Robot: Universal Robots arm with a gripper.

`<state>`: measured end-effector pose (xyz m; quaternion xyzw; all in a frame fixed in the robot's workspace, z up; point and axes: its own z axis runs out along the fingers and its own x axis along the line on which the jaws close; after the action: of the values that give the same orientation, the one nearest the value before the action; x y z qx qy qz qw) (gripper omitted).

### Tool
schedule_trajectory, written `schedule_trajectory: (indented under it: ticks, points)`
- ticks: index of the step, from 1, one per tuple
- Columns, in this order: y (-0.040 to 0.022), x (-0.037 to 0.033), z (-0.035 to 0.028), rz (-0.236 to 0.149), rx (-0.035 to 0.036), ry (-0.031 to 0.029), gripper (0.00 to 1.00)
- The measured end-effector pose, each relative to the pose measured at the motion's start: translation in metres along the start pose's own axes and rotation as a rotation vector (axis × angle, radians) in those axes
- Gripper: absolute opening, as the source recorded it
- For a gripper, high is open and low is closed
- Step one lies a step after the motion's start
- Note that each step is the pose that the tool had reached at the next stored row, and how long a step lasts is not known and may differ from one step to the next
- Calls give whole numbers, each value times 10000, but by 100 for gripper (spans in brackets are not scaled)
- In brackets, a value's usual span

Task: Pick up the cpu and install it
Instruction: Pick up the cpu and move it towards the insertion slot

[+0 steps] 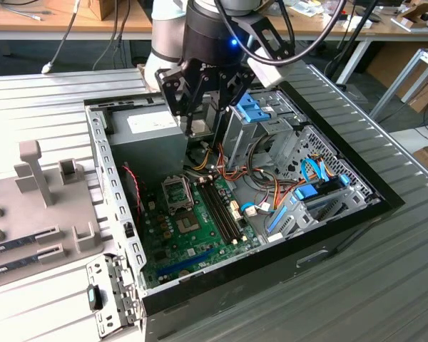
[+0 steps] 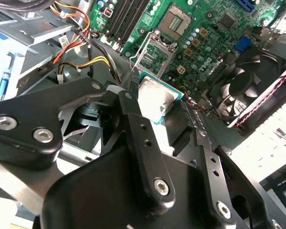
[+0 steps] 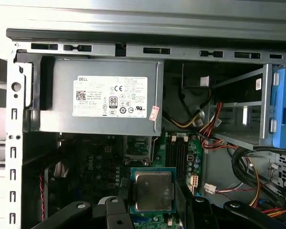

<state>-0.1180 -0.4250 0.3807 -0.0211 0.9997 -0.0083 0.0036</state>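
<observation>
The end effector (image 1: 200,122) hangs above the open computer case (image 1: 118,235), which lies on its side on the grey ribbed tabletop (image 1: 385,285). It is clenched on the cpu (image 3: 153,191): in both wrist views black fingers (image 3: 120,210) press against opposite edges of the chip, and its silvery top with the thin green rim shows between them. In the second wrist view the cpu (image 2: 156,98) sits tilted in the grasp, up off the green motherboard (image 2: 205,43).

The socket (image 3: 138,146) is near the held chip but apart from it, with its metal frame standing around a dark middle (whether anything lies inside I cannot tell). In the exterior view the socket (image 1: 177,191) lies on the board just beside the memory slots (image 1: 218,205). The grey power supply (image 3: 105,102) fills the case end next to the socket. A black fan (image 2: 245,83) sits by the case wall.
</observation>
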Motion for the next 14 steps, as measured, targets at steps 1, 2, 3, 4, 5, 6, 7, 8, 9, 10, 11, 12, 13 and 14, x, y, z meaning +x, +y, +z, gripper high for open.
schedule_trajectory:
  ticks: [1,2,3,4,5,6,7,8,9,10,11,12,13,14]
  points:
    - [-1,-10,1,0,1,0,47]
    - [-3,-19,2,0,0,0,47]
    - [-5,-31,3,1,1,0,47]
    - [-6,-43,4,1,0,0,47]
    - [-9,-64,6,0,1,0,47]
    - [-12,-84,8,0,1,0,47]
    - [-15,-106,10,1,0,0,47]
    - [-18,-138,13,1,1,1,47]
    - [-21,-166,16,1,0,0,47]
    - [-23,-183,17,1,1,0,47]
    - [-24,-196,19,1,0,0,47]
    - [-26,-214,20,0,0,0,47]
    - [-27,-226,22,0,0,0,47]
    - [-28,-238,23,0,0,0,47]
